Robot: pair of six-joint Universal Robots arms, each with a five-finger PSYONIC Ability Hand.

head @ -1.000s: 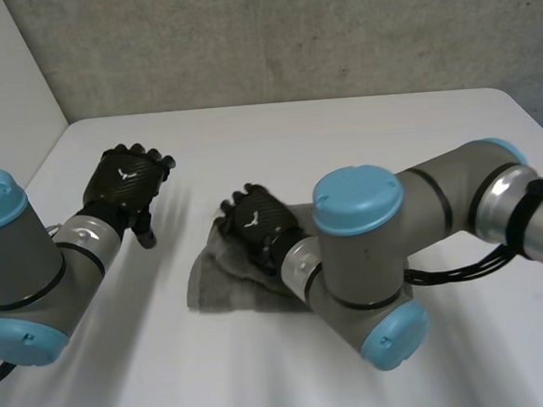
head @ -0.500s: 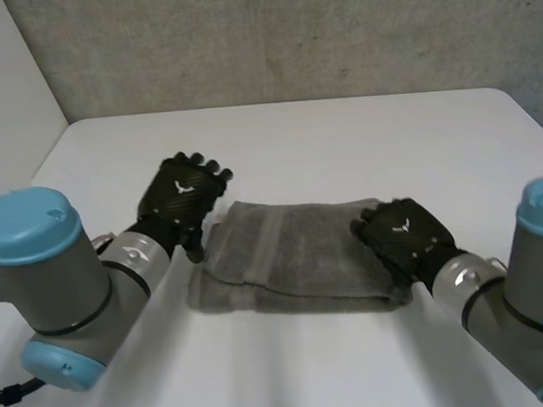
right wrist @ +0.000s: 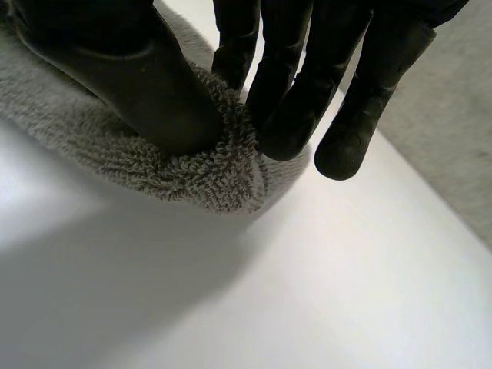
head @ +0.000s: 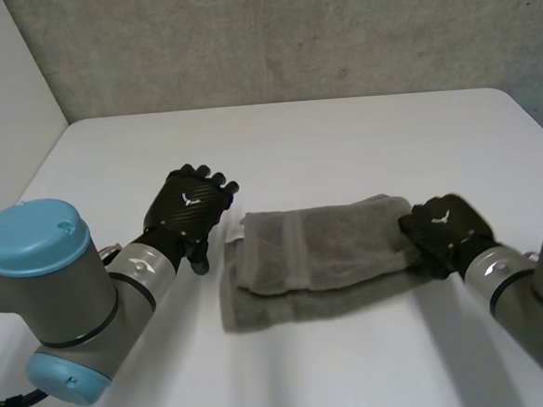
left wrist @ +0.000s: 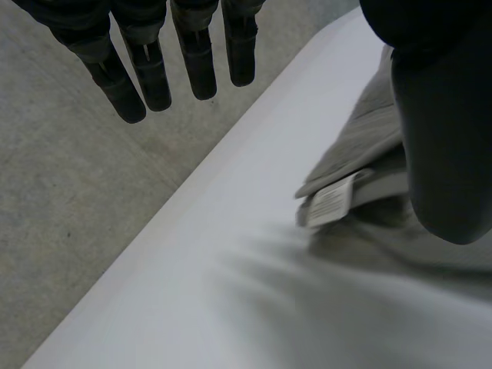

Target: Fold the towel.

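Right hand (head: pixel 441 229) pinches towel (head: pixel 321 248) on table (head: pixel 342 143); left hand (head: pixel 190 207) seemingly just beside.

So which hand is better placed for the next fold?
Probably the right hand: its thumb and fingers pinch one end of the towel. The left hand hangs open beside the other end, holding nothing.

Rough looped terry-cloth towel (right wrist: pixel 207 173); smooth, seemingly matt white table (right wrist: pixel 307 292).

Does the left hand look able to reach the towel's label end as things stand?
Probably yes: the left hand is open right beside that end of the towel, nothing between them; the right hand pinches the opposite end.
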